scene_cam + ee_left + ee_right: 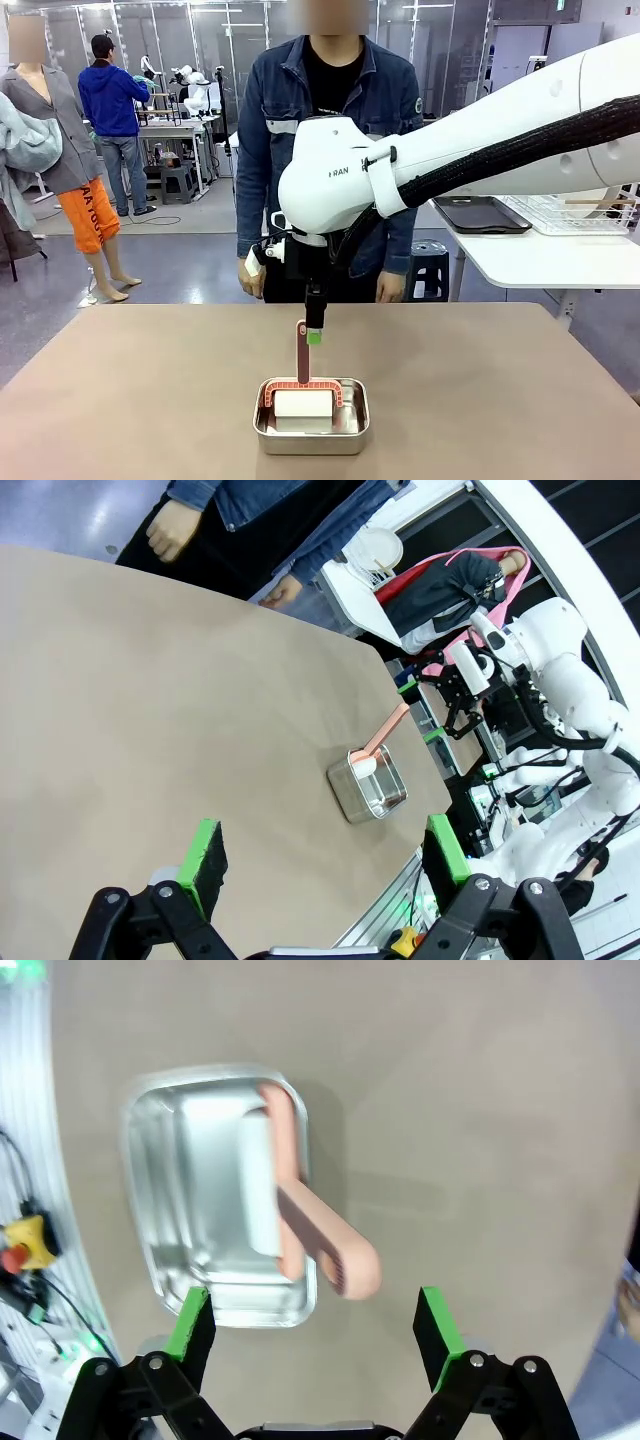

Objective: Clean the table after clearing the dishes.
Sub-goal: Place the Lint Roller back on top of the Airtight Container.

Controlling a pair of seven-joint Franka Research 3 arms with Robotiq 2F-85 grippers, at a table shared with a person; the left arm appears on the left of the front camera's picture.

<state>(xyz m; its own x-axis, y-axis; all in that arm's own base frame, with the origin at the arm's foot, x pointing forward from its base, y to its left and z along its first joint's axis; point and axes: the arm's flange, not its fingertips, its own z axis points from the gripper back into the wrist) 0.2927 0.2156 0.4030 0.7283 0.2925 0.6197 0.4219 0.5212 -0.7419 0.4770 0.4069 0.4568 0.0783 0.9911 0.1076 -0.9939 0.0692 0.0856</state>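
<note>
Table: the table (150,400) is the wide beige-brown top that runs across the front view; its bare surface also lies under both wrist cameras (150,700) (480,1110).
Person: a person (325,150) in a dark denim jacket stands at the far edge of the table, arms down at the sides.
Right arm: the white right arm (480,150) reaches in from the picture's right to the middle, wrist pointing down.
Steel pan: a small rectangular steel pan (311,417) sits on the table near the robot's edge, about mid-width; it also shows in the wrist views (367,789) (215,1220).
Brush: a pink-handled brush with a white head (303,385) rests in the pan, its handle rising up out of it, clear in the right wrist view (310,1230).
Right gripper: the right gripper (315,1325) hangs just above the handle's end with jaws spread wide, green pads on either side of it and not touching; in the front view the handle tip stands right beside the fingertip (314,335).
Left gripper: the left gripper (320,855) hovers over the table with jaws spread, holding nothing; the pan lies well beyond its pads.
</note>
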